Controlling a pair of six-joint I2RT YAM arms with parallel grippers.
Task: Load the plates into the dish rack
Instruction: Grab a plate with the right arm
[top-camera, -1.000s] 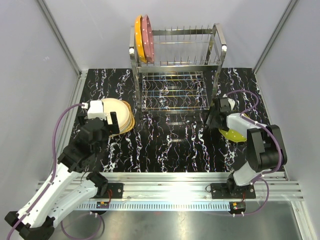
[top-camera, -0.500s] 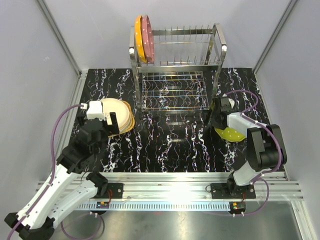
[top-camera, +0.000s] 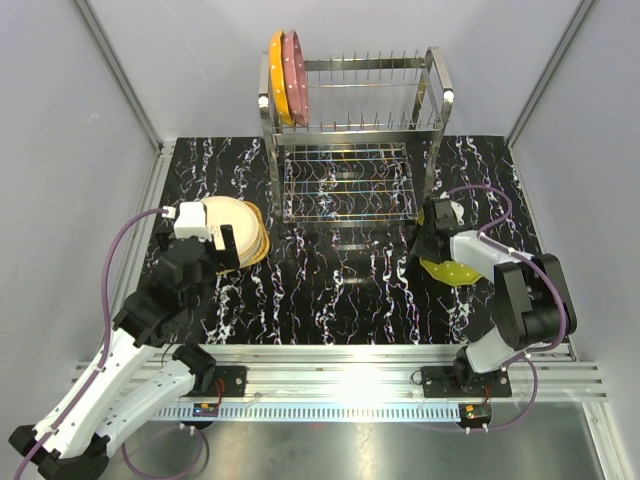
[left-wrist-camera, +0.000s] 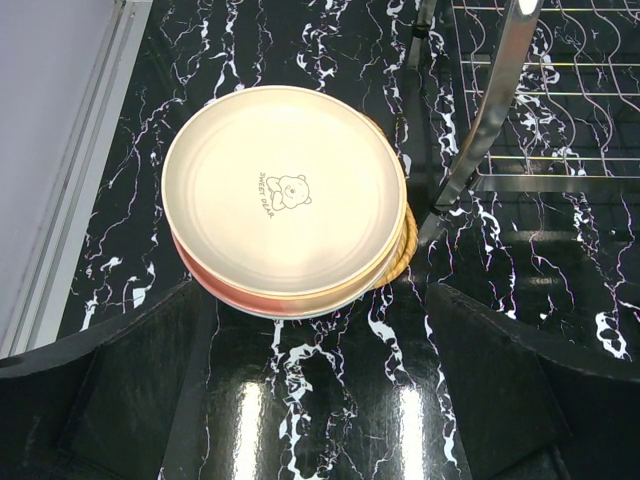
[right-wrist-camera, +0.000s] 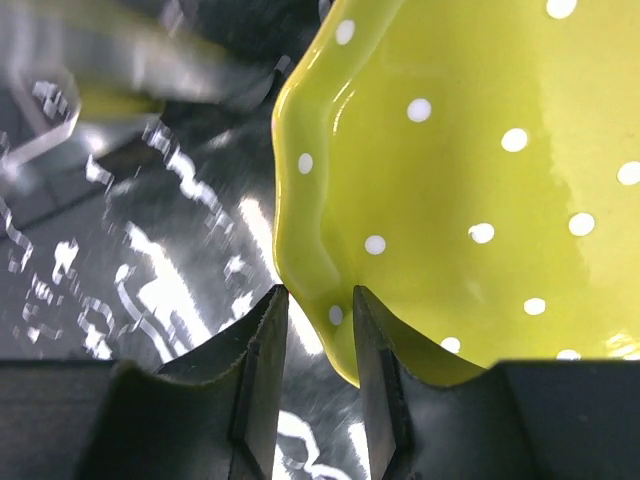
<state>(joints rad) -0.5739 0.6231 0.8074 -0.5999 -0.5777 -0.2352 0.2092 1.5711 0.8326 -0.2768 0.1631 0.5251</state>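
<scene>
A stack of plates (top-camera: 238, 228) lies at the table's left, a cream one with a bear print (left-wrist-camera: 285, 190) on top. My left gripper (left-wrist-camera: 310, 385) hangs open just short of the stack's near edge, touching nothing. A lime-green plate with white dots (top-camera: 448, 270) is at the right, and my right gripper (top-camera: 432, 240) is closing on its wavy rim (right-wrist-camera: 330, 290), one finger on each side. The dish rack (top-camera: 350, 100) stands at the back, with an orange plate (top-camera: 277, 80) and a pink plate (top-camera: 296, 65) upright at its left end.
The rack's lower wire shelf (top-camera: 345, 185) reaches forward over the black marble table (top-camera: 340, 290). A rack leg (left-wrist-camera: 490, 110) stands just right of the stack. Grey walls close in both sides, and an aluminium rail (top-camera: 340, 365) runs along the near edge.
My right gripper has partly closed on the lime-green plate's rim and moved it a little to the left. The left arm and the stack have not moved.
</scene>
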